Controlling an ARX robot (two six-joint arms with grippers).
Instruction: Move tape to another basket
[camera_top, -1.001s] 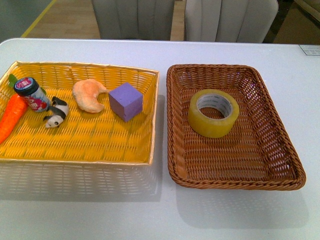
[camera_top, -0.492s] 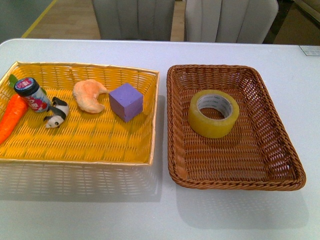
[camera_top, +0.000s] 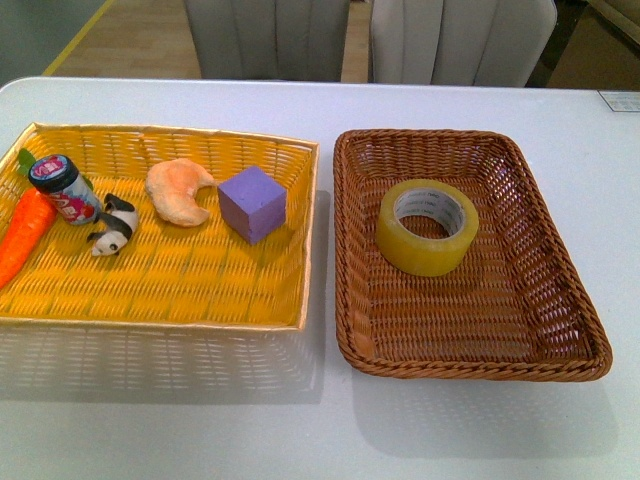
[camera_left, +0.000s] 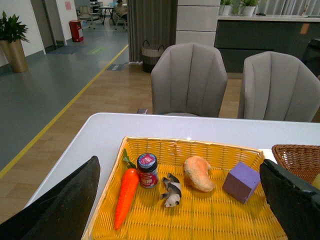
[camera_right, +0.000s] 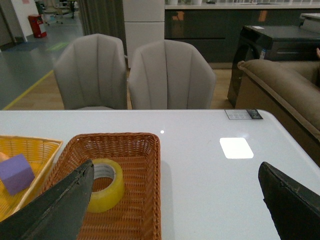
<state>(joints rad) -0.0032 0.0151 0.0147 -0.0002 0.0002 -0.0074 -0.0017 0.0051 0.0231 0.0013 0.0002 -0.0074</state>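
The tape (camera_top: 427, 226), a yellowish roll with a white core, lies flat in the dark brown wicker basket (camera_top: 570, 310) on the right of the white table. It also shows in the right wrist view (camera_right: 105, 185), inside the brown basket (camera_right: 145, 200). The yellow basket (camera_top: 180, 290) stands to the left. Neither arm shows in the front view. My left gripper (camera_left: 182, 210) is open and empty, held back above the yellow basket (camera_left: 210, 220). My right gripper (camera_right: 175, 210) is open and empty, with the tape beside one finger (camera_right: 60, 210).
The yellow basket holds a carrot (camera_top: 22, 235), a small jar (camera_top: 63, 188), a panda figure (camera_top: 113, 225), a croissant (camera_top: 178, 190) and a purple cube (camera_top: 252, 203). Two grey chairs (camera_top: 460, 40) stand behind the table's far edge. A small label (camera_top: 620, 99) lies at the far right.
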